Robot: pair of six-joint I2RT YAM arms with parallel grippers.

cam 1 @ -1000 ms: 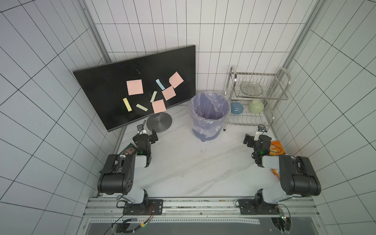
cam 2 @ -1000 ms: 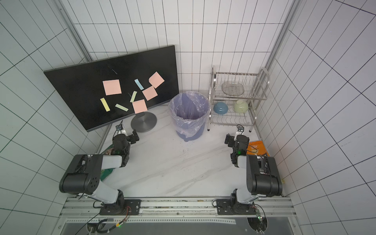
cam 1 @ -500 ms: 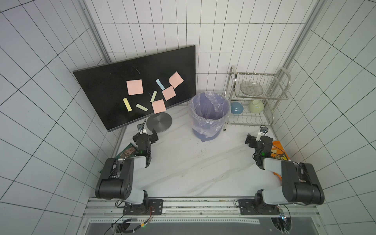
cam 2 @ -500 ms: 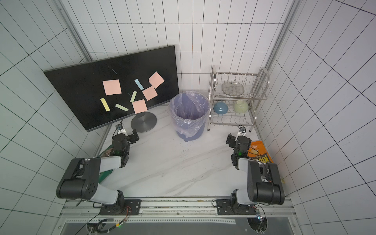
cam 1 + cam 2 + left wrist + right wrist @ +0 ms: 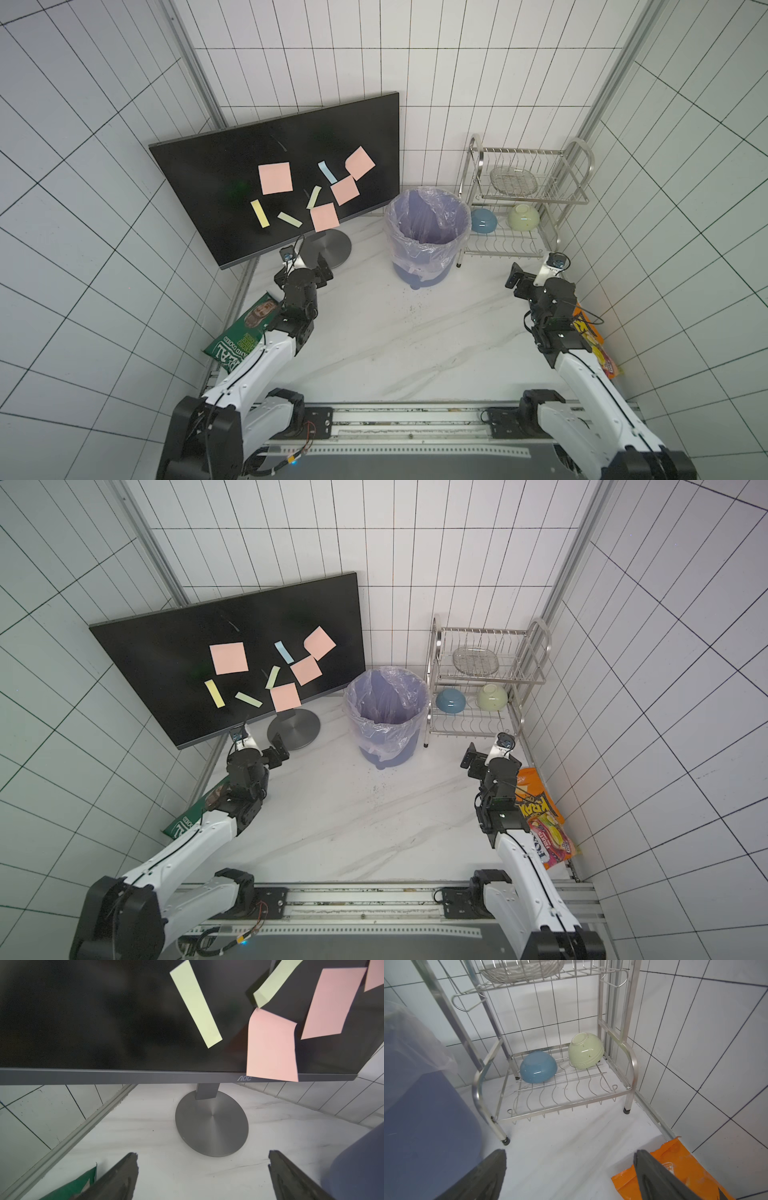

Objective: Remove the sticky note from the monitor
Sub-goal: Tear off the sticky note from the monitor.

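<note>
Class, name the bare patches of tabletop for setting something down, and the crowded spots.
Free: the table centre, from the bin to the near rail. Crowded: the back, with monitor base, bin, dish rack; green bag and orange bag hug the sides.

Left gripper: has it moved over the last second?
Yes. In a top view the left gripper, open and empty, has edged closer to the round grey base of the monitor.

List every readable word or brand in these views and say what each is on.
"AOC": lower edge of the monitor.
"REAL": green snack bag; its smaller print is too small to read.
"KRA...": orange bag, partly covered, rest unclear.
Too blurred to read: lettering on the pink sweet bag.
Unreadable: raised lettering on the green bowl.
No writing seen on the sticky notes.
</note>
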